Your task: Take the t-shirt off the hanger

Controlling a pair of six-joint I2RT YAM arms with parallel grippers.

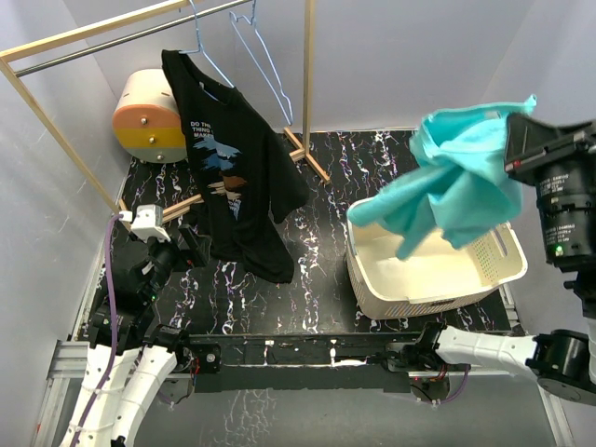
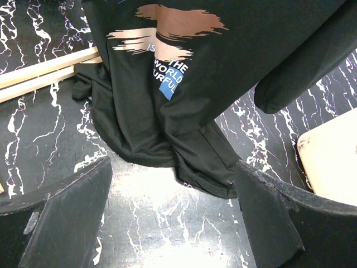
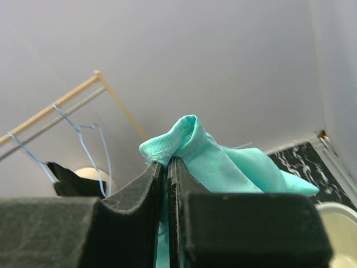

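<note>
Black t-shirt, top view: hangs on a blue wire hanger from the rail at far left; its hem reaches down to the tabletop.
Teal t-shirt, top view: off any hanger, bunched and dangling above the white basket at right.
Right gripper, top view: raised high, pinching the teal cloth by one edge.
Left gripper, top view: low, just beside the black hem, carrying nothing.
Spare hanger, top view: bare, on the same rail.
Left wrist view: fingers spread wide either side of the black shirt's lower folds, not touching them.
Right wrist view: jaws pressed together on a fold of teal fabric.
Handling: soft, light, limp cloth, likely to catch on the hanger's shoulders; a thick fold at hem or shoulder seems the best hold.
Surface: glossy black marbled tabletop, probably slick under cloth.
Room: pale walls close in; a wooden rack post and a cream-and-orange drum crowd the far side.
</note>
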